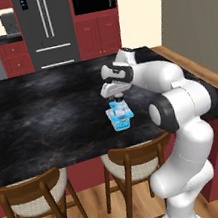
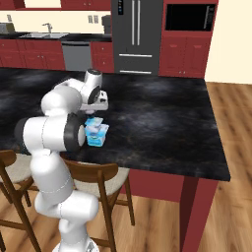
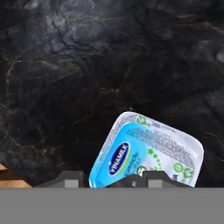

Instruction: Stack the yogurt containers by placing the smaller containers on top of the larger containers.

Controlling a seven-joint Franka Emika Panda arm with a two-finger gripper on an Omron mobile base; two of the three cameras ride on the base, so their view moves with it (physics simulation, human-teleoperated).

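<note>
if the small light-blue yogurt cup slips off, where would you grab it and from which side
Grip the small light-blue yogurt cup with white lid across its tapered side walls just under the lid, coming straight down from above. It sits upright on the larger squarish light-blue yogurt tub, whose wide rim blocks a low side approach. The gripper hangs over it on the black marbled counter; whether it is gripping is unclear.

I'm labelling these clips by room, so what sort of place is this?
A home kitchen, rendered. A steel fridge stands among red cabinets, a sink sits on the back counter, and wooden stools line a dark marble island.
</note>
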